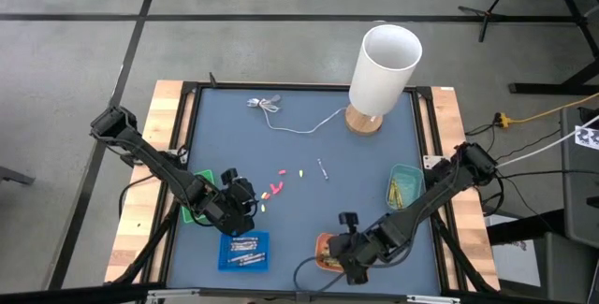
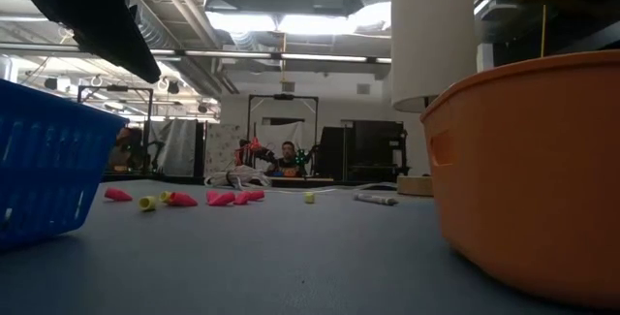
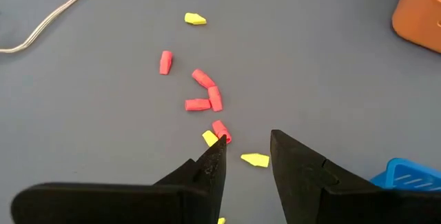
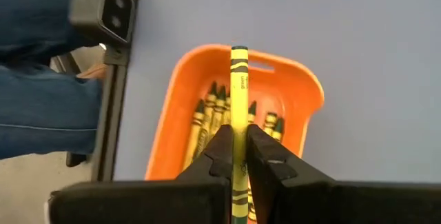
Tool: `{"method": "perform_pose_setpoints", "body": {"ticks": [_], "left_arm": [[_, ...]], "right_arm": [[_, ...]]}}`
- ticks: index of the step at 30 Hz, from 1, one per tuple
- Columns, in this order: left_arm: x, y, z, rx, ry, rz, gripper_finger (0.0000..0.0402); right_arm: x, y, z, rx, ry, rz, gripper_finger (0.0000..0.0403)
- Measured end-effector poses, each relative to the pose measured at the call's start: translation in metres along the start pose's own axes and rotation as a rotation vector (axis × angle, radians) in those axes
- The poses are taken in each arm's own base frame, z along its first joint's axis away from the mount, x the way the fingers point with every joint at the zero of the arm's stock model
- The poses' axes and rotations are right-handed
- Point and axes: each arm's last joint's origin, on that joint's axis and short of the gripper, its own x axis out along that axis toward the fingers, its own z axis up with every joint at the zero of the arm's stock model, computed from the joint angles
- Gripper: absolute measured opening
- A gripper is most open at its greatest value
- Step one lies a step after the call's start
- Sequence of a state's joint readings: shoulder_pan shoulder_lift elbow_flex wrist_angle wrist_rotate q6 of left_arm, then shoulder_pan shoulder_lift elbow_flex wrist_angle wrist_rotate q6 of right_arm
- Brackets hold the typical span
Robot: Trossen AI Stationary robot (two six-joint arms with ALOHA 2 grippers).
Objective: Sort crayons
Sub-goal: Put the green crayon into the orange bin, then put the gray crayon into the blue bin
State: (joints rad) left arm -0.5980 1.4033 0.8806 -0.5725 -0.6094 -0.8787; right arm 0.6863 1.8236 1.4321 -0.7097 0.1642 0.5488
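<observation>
Holding a yellow crayon (image 4: 239,107) upright between its fingers, my right gripper (image 4: 238,156) sits directly over the orange tray (image 4: 180,100) at the near edge of the table (image 1: 356,201); the jaws are pinched tight on the stick, which pokes out past the fingertips. Several more yellow crayons (image 4: 207,117) lie side by side in that tray below it. From above I see the right arm reaching in from the right side, its gripper (image 1: 348,259) by the orange tray (image 1: 323,253).

My left gripper (image 3: 247,156) hovers low over the loose pieces in the middle of the mat, fingers parted with a narrow gap and nothing between them. One fingertip (image 3: 219,148) is just beside a red piece (image 3: 221,131), and a yellow piece (image 3: 255,159) lies in line with the gap. More red pieces (image 3: 203,92) are scattered beyond, with another yellow piece (image 3: 196,19) farther off.

A blue tray (image 1: 244,251) with grey crayons (image 1: 245,246) sits near the left gripper (image 1: 245,209), and a green tray (image 1: 406,184) holding yellowish crayons is on the right side. A single grey crayon (image 1: 323,169) lies alone mid-table. At the far edge stand a white lamp (image 1: 382,72) and its thin white cable (image 1: 299,128)
</observation>
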Motion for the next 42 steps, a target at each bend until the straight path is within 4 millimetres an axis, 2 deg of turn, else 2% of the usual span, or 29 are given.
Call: {"method": "perform_pose_setpoints", "body": {"ticks": [5,9,20,27,34,42], "left_arm": [[0.0,0.0,0.0,0.0,0.0,-0.001,0.0098],[0.0,0.0,0.0,0.0,0.0,-0.001,0.0098],[0.0,0.0,0.0,0.024,-0.001,-0.002,0.0098],[0.0,-0.001,0.001,0.019,-0.005,-0.007,0.0098],[0.0,-0.001,0.001,0.018,-0.007,-0.006,0.0098],[0.0,-0.001,0.001,0.016,-0.008,-0.008,0.0098]], "right_arm": [[0.009,-0.005,-0.011,0.0,0.042,-0.023,0.0019],[0.011,-0.005,-0.013,0.0,0.058,-0.008,0.0026],[0.012,-0.014,-0.007,0.041,0.052,-0.018,0.0123],[0.015,-0.033,0.003,0.093,0.046,-0.042,0.0122],[0.018,-0.061,0.016,0.164,0.026,-0.094,0.012],[0.019,-0.095,0.037,0.254,-0.158,-0.288,0.012]]}}
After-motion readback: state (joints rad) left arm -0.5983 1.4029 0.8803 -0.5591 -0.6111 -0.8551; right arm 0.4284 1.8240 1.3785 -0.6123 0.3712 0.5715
